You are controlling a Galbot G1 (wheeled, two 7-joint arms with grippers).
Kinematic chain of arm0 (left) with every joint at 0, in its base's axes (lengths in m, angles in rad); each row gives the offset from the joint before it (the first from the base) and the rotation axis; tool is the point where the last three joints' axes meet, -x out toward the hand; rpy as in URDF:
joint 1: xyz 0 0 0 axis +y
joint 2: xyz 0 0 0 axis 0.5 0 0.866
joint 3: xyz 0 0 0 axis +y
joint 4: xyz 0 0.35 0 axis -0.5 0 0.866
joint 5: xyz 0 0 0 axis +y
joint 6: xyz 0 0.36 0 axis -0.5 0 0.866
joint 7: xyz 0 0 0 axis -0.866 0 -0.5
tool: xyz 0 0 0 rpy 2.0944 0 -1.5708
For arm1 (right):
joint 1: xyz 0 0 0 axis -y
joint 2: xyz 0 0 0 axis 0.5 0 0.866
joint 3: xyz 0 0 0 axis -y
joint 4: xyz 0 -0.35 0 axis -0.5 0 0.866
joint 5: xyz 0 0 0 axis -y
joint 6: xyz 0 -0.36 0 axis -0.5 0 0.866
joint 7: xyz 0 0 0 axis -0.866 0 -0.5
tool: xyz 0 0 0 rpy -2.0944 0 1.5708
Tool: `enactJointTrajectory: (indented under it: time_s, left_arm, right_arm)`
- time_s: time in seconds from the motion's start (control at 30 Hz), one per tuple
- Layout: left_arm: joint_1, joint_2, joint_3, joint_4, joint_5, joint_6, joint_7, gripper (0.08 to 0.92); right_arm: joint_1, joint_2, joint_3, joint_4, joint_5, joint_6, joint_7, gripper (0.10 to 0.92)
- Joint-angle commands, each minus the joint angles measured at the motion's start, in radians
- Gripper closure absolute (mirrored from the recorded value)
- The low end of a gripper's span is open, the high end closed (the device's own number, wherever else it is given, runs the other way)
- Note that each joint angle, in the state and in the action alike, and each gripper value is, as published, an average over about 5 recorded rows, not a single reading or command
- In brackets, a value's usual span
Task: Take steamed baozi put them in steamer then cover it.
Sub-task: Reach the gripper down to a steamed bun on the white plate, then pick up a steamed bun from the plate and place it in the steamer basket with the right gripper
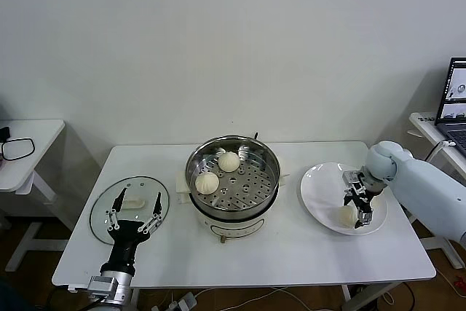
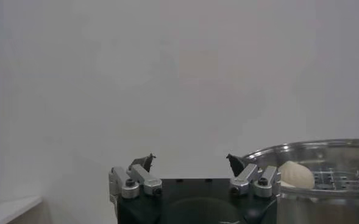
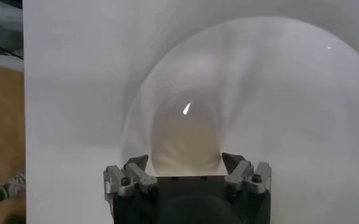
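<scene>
The steamer (image 1: 271, 183) stands mid-table on its cream base, with two steamed baozi (image 1: 228, 161) (image 1: 207, 182) on its perforated tray. A third baozi (image 1: 346, 215) lies on the white plate (image 1: 320, 194) at the right; a fourth does not show. My right gripper (image 1: 359, 210) is down over that baozi, open, its fingertips on either side of it with small gaps; the right wrist view shows the baozi (image 3: 185, 146) between the gripper's (image 3: 185, 163) tips. The cover (image 1: 102, 213), a glass lid with a white handle, lies flat at the left. My left gripper (image 1: 135, 213) hovers open above it. The left wrist view shows this gripper (image 2: 188, 161), the steamer rim (image 2: 325, 149) and one baozi (image 2: 296, 175).
A laptop (image 1: 455, 103) stands on a side desk at the far right. A small white table (image 1: 29, 143) with a black cable stands at the left. The work table's front edge runs below the left arm.
</scene>
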Motion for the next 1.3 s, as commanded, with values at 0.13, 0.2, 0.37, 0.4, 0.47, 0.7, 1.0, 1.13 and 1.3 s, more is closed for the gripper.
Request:
enactJointTrajectory:
  time_s: [0.13,0.2,0.37,0.4,0.47,0.7,1.0,1.13,1.3]
  left_arm:
    - [-0.001,0.000,0.002,0.001,0.001,0.001,-0.002,0.177]
    - [-0.002,-0.001,0.003,0.000,0.001,0.002,-0.002,0.177]
    - [-0.001,-0.001,0.006,-0.003,0.003,0.002,-0.003,0.177]
    - [-0.001,-0.001,0.007,-0.004,0.003,0.002,-0.003,0.177]
    - [0.000,0.000,0.008,-0.007,0.004,0.003,-0.003,0.177]
    - [0.004,0.002,0.011,-0.019,0.005,0.004,-0.003,0.177]
    - [0.004,0.005,0.009,-0.025,0.005,0.004,-0.002,0.177]
    - [0.003,0.008,0.004,-0.025,0.003,0.004,0.000,0.177]
    - [0.001,0.010,-0.004,-0.018,0.000,0.003,0.002,0.177]
  right_arm:
    - [-0.011,0.007,0.012,-0.004,-0.009,0.003,0.004,0.369]
    - [-0.011,0.005,0.014,-0.001,-0.007,0.003,0.003,0.397]
    - [0.008,-0.015,0.019,0.018,0.030,-0.001,-0.004,0.413]
    - [0.021,-0.023,0.016,0.024,0.047,-0.003,-0.007,0.412]
    - [0.057,-0.038,0.000,0.037,0.087,-0.009,-0.014,0.410]
    - [0.333,-0.073,-0.123,0.090,0.219,-0.015,-0.045,0.408]
    - [0.745,-0.007,-0.390,0.276,0.345,0.110,-0.061,0.406]
    - [0.838,0.060,-0.457,0.361,0.350,0.201,-0.056,0.406]
    - [0.888,0.169,-0.534,0.423,0.320,0.359,0.010,0.405]
